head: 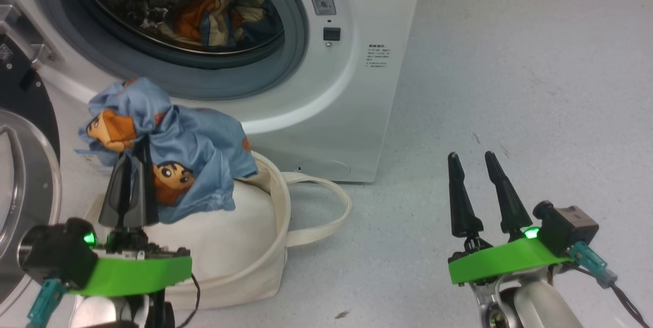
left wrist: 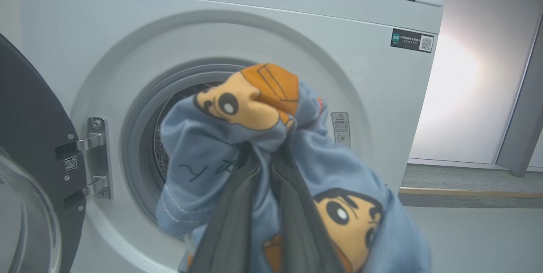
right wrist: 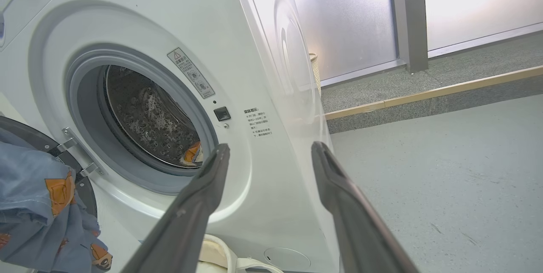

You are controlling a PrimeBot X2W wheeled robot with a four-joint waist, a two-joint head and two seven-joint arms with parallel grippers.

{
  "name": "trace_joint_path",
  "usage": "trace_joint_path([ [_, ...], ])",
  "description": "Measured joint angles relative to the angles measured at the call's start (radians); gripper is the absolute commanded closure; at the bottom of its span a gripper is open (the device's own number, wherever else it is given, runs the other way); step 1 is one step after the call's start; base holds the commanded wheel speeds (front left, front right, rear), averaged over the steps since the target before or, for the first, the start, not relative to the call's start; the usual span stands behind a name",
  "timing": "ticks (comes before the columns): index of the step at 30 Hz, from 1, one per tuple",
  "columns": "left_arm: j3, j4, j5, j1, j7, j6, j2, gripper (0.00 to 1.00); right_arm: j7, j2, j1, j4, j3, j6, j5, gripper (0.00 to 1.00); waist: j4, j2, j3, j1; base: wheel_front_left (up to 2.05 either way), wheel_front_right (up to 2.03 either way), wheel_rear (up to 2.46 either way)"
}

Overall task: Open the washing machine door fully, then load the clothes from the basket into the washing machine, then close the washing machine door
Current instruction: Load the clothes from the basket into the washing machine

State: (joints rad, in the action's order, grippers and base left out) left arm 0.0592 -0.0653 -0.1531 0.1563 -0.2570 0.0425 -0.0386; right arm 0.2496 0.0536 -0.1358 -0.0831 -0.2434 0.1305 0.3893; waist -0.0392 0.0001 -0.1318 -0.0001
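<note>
The white washing machine (head: 352, 62) stands with its door (head: 25, 165) swung open at the left. One piece of the clothes (head: 219, 17) lies in the steel drum. My left gripper (head: 133, 157) is shut on another light-blue cartoon garment (head: 194, 144), lifted above the cream basket (head: 240, 261) in front of the drum mouth. In the left wrist view that garment (left wrist: 220, 145) drapes over my fingers (left wrist: 237, 218) before the machine's opening (left wrist: 161, 137). My right gripper (head: 472, 159) is open with nothing between its fingers, low over the floor right of the machine (right wrist: 140, 73).
A white cushion-like pad (head: 214, 236) fills the basket, whose loop handle (head: 326, 216) lies on the grey floor (head: 510, 88). The door hinge (left wrist: 95, 158) sits left of the opening. A raised kerb with a wooden strip (right wrist: 424, 94) runs along frosted panels behind.
</note>
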Motion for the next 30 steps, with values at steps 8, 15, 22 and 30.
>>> trace_joint_path([
  [8, -0.015, 0.001, -0.004, -0.028, 0.000, -0.017, 0.000, 1.00, 0.000, 0.000, 0.005, -0.005, -0.003, 0.000, 0.007, 0.00, -0.002, 0.0000, 0.020, 0.0000, 0.00, 0.00, 0.00],
  [15, -0.011, -0.040, -0.008, -0.018, 0.000, -0.010, 0.000, 1.00, 0.000, 0.000, 0.006, -0.004, -0.009, 0.000, 0.007, 0.00, -0.013, 0.0000, -0.017, 0.0001, 0.00, 0.00, 0.00],
  [22, -0.021, -0.031, 0.047, 0.071, 0.000, 0.019, 0.000, 1.00, 0.000, 0.000, -0.007, 0.009, -0.005, 0.000, 0.027, 0.00, -0.029, 0.0000, -0.083, 0.0002, 0.00, 0.00, 0.00],
  [30, 0.076, 0.046, 0.112, 0.361, 0.000, 0.047, -0.026, 1.00, 0.000, 0.000, -0.105, 0.042, -0.003, 0.000, 0.115, 0.00, -0.064, 0.0000, -0.250, 0.0004, 0.00, 0.00, 0.00],
])
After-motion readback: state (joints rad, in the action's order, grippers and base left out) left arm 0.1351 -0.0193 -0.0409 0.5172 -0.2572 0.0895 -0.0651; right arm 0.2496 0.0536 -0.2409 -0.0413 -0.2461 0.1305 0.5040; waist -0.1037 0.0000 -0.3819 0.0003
